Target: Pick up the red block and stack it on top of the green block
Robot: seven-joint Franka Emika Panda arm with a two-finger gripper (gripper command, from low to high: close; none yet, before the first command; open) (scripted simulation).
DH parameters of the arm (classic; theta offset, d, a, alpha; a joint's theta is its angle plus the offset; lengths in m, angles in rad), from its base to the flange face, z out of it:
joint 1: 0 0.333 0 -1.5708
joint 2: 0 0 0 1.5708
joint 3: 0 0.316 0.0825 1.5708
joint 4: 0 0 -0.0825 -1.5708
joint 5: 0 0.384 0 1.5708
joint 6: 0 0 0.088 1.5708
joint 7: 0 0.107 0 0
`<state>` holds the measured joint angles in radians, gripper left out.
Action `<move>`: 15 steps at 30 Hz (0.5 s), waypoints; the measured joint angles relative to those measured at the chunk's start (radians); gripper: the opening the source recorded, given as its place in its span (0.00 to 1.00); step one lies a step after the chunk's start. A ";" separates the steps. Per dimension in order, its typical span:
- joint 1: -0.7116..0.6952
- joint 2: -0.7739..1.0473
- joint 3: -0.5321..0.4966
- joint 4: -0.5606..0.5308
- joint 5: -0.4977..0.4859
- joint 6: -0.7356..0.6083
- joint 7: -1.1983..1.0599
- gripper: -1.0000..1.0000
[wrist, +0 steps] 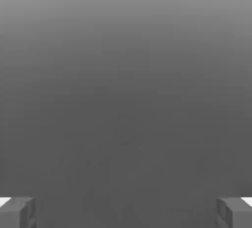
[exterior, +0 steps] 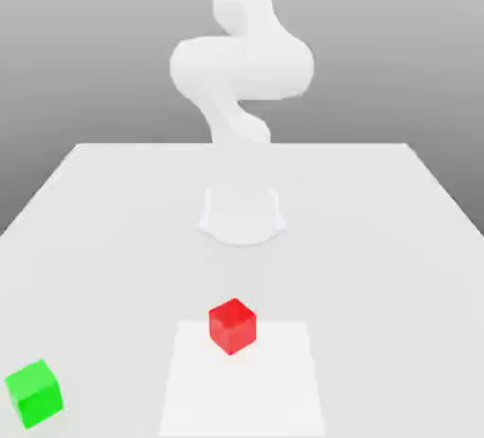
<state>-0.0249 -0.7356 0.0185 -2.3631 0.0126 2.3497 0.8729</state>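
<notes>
With my gripper (wrist: 126,212) spread wide and empty, I judge the reach unstarted: next I descend squarely over the small matte red cube (exterior: 233,325), well apart from the matching green cube (exterior: 35,394) on the white tabletop (exterior: 378,237).

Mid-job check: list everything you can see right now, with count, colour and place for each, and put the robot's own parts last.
red block: one, bright red, on the table, on a paler square patch near the middle front.
green block: one, bright green, on the table at the exterior view's front left corner, apart from the red block.
table: one, white, flat.
paler square patch: one, lighter white, under the red block.
arm: one, white, rising from a round base behind the blocks.
gripper: one, grey fingertips, jaws wide open, nothing between them.
</notes>
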 joint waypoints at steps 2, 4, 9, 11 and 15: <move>-0.024 0.063 0.019 -0.060 0.012 0.048 0.070 0.50; -0.046 0.125 0.039 -0.119 0.022 0.096 0.141 0.50; -0.100 0.280 0.091 -0.266 0.044 0.213 0.322 0.50; -0.121 0.346 0.112 -0.327 0.050 0.262 0.401 0.50; -0.163 0.493 0.153 -0.457 0.056 0.370 0.577 0.50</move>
<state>-0.1880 -0.2431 0.1717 -2.8203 0.0688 2.7192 1.4495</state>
